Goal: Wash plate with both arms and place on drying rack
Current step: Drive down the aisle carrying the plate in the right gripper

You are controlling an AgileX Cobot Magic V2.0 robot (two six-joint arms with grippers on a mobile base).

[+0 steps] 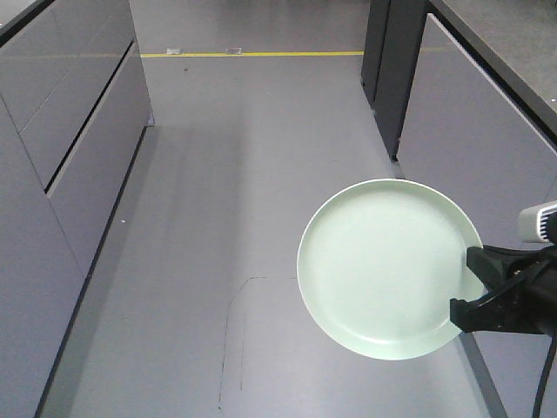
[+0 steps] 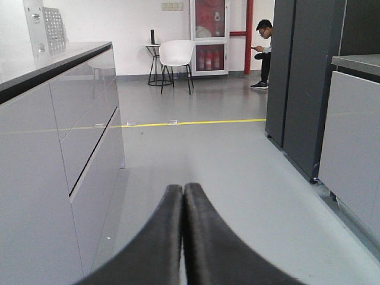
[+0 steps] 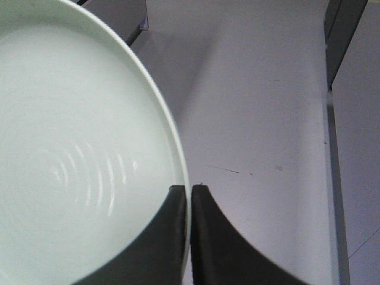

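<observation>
Lower right of the front view: round pale mint-green matte plate (image 1: 387, 270) with a shallow upturned rim, held in the air above the plain grey floor (image 1: 226, 218), its concave face toward the camera. The plate's right edge is gripped by the black pincer-like right gripper (image 1: 466, 286), which comes in from the right edge of the frame. A small light-grey block (image 1: 538, 222) sits just above that gripper at the far right.

Right wrist view: the plate (image 3: 77, 148) fills the left half of the frame. At bottom centre, the right gripper (image 3: 188, 193) has its two black fingers drawn narrow, with the plate's thin rim clamped between them.

Left wrist view: black left gripper (image 2: 183, 190) at bottom centre, fingers pressed together tip to tip with nothing between them, pointing along an aisle.

Surroundings:
- Glossy grey drawer-front cabinets (image 1: 61, 157) run down the left side of the frame.
- A tall dark-grey cabinet (image 2: 303, 77) stands at the upper right of the left wrist view.
- A yellow floor line (image 1: 252, 54) crosses the aisle near the top of the front view.
- A white chair (image 2: 176, 56) stands at upper centre of the left wrist view.
- A white-framed wall cabinet (image 2: 209, 35) is just to the right of the chair.
- A seated person in a light top and dark trousers (image 2: 265, 50) is further right, beside the dark cabinet.
</observation>
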